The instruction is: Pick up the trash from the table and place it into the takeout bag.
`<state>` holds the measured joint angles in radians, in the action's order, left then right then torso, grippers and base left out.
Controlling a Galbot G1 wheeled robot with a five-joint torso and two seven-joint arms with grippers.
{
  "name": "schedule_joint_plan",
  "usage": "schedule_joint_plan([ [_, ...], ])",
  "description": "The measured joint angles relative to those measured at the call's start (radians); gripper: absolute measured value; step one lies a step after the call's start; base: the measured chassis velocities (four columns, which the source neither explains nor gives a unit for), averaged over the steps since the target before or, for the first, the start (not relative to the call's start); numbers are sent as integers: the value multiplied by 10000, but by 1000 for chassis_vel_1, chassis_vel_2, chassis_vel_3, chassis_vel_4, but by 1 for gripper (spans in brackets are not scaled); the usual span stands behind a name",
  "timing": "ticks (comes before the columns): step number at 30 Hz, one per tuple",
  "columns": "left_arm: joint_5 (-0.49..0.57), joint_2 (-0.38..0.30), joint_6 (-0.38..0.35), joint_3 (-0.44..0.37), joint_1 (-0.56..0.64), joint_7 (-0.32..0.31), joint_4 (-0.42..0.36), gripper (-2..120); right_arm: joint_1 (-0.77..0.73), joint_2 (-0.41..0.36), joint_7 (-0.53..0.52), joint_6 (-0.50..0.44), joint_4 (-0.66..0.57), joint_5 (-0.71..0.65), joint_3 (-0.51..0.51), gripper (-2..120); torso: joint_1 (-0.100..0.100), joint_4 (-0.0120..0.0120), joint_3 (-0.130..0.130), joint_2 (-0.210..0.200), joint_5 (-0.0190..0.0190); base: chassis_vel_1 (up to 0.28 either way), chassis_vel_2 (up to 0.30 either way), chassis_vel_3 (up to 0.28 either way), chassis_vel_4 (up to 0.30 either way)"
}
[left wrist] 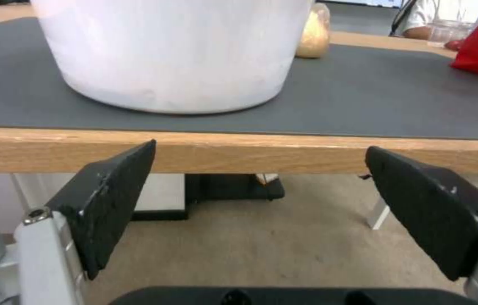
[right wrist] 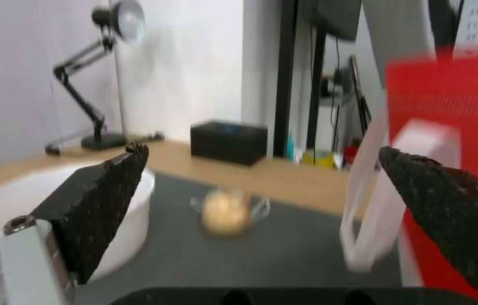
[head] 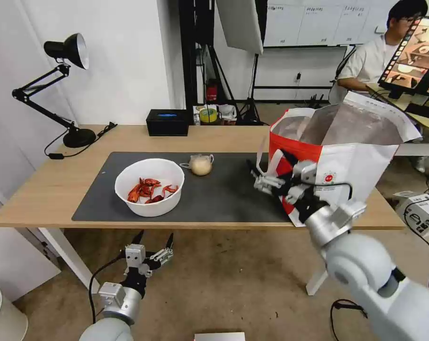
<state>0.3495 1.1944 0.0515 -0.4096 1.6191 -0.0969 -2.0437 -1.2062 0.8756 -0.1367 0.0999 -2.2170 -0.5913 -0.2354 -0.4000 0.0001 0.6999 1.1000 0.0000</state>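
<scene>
Bowl (head: 149, 186) holds red shells (head: 150, 189).

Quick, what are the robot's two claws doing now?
Left gripper: open, empty, below the table edge.
Right gripper: open, empty, beside the takeout bag.

Head view high over the table (head: 53, 189); wrist views low, close, both toward the bowl (left wrist: 177, 55).
</scene>
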Motion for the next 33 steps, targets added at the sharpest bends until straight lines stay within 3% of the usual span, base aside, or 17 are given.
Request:
schedule_joint_plan([
  [19, -30, 129, 238, -165, 221, 218, 165, 100, -3342, 1688, -262, -1908, 1108, 2789, 263, 100, 1, -2, 0, 0, 0, 0, 0, 0, 0],
  [33, -25, 137, 329, -160, 185, 250, 275, 100, -4001, 2012, -386, -2228, 1675, 3250, 225, 100, -1, -1, 1, 0, -1, 0, 0, 0, 0],
])
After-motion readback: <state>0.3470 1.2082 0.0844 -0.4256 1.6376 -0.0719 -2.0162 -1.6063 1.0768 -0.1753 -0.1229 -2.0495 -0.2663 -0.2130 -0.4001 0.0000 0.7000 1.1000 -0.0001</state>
